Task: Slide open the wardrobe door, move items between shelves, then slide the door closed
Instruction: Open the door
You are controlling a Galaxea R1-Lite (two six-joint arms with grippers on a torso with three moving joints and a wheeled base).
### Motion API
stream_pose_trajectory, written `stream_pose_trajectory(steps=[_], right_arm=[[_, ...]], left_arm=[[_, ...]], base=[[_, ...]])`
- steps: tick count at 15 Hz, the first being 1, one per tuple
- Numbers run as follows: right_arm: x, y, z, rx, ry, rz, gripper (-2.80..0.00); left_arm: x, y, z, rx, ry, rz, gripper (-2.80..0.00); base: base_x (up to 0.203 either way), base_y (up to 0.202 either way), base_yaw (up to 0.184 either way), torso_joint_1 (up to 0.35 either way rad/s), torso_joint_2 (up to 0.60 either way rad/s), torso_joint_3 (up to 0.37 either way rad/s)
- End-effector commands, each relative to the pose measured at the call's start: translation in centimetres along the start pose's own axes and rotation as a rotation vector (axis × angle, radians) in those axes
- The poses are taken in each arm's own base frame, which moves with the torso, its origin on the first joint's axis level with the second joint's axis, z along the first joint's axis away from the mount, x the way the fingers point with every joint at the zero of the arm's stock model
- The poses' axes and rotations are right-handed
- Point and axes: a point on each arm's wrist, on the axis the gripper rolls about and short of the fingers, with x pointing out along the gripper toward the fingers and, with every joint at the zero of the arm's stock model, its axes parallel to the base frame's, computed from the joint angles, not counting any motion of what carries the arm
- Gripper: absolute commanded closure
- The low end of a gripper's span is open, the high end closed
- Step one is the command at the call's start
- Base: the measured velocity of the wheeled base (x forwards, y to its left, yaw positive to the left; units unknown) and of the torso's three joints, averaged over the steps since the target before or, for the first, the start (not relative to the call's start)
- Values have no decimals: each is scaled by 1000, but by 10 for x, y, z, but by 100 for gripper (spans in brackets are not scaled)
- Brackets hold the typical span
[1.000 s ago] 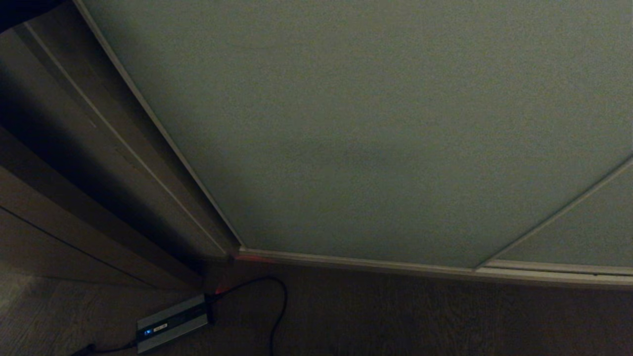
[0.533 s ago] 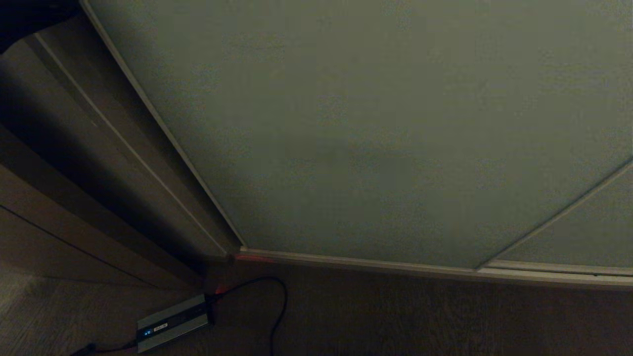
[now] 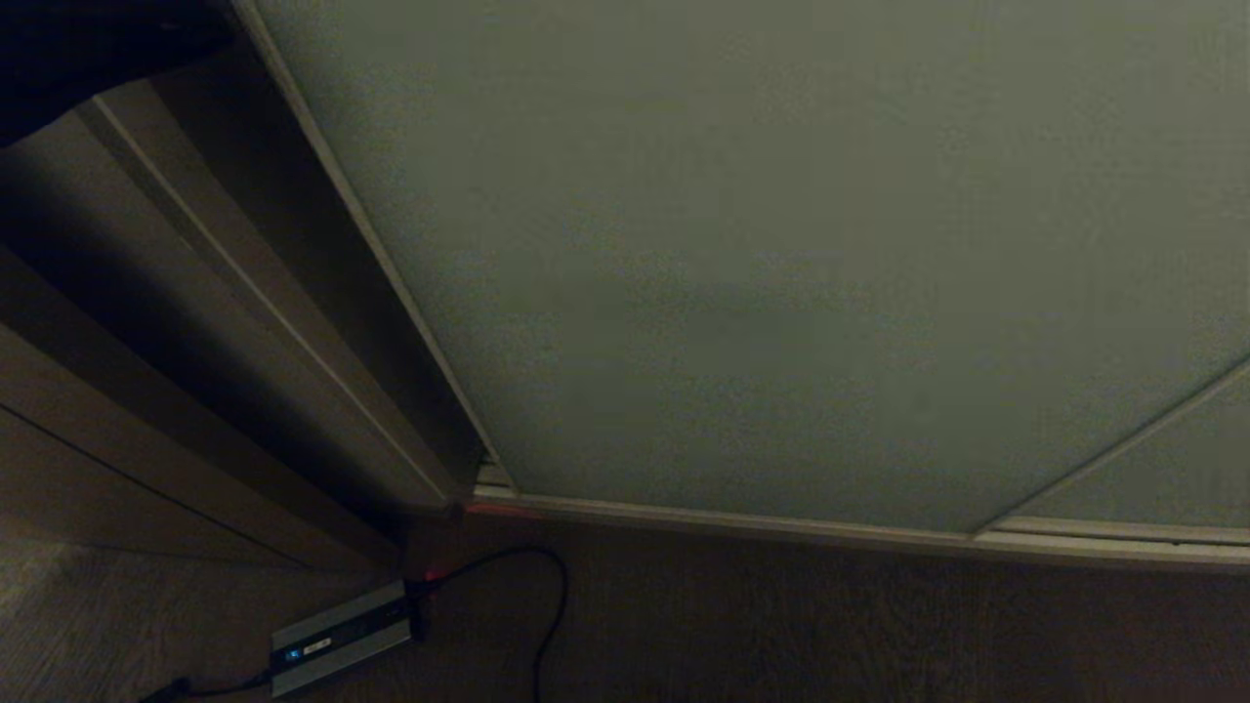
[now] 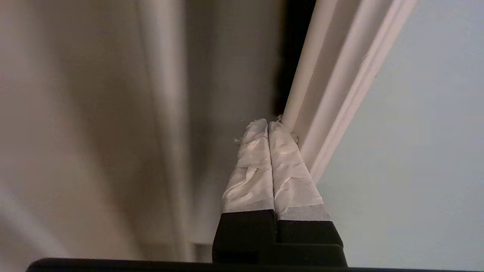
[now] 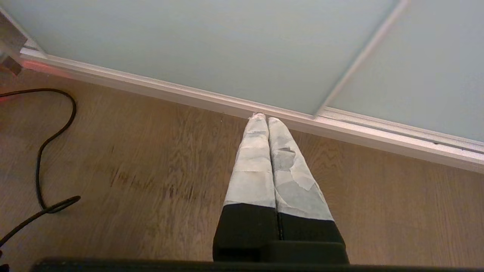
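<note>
Left wrist view: left gripper [image 4: 268, 124], jaws pressed together, touches the upright sliding wardrobe door [image 4: 416, 151] frame.

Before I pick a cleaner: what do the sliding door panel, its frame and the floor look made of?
Sliding door panel: matte grey-green, probably frosted glass or laminate; even and textureless. Frame: pale satin metal, likely aluminium, with ridged profile. Floor: brown wood or wood-look laminate, showing grain.

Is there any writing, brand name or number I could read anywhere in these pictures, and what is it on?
No text can be read in any view.
The small grey box on the floor has a pale label patch and a blue light, but the marks are too small and dim to read.
The sliding wardrobe door, its pale frame and both taped grippers carry no lettering.
</note>
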Motion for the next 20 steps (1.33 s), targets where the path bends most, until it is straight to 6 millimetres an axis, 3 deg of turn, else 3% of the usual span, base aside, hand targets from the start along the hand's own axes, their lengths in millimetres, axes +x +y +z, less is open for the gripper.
stream_pose_trajectory(steps=[1,6,13,16,18,20], right_arm=[[0,0,0,-1,0,1,0],[0,0,0,1,0,1,0],[0,0,0,-1,0,1,0],[0,0,0,-1,0,1,0],[0,0,0,-1,0,1,0],[0,0,0,-1,0,1,0]], left_arm=[[-3,-19,1,-30,19,-72,0],[-10,-54,-13,-80,86,-213,0],[-18,-91,-13,-191,109,-358,0],[-33,-84,-2,-192,134,-348,0],[-45,-59,6,-148,169,-250,0],[-71,-35,24,-114,164,-151,0]], base=[[0,0,0,0,0,0],[0,0,0,0,0,0],[0,0,0,0,0,0],[0,0,0,0,0,0],[0,0,0,0,0,0],[0,0,0,0,0,0]])
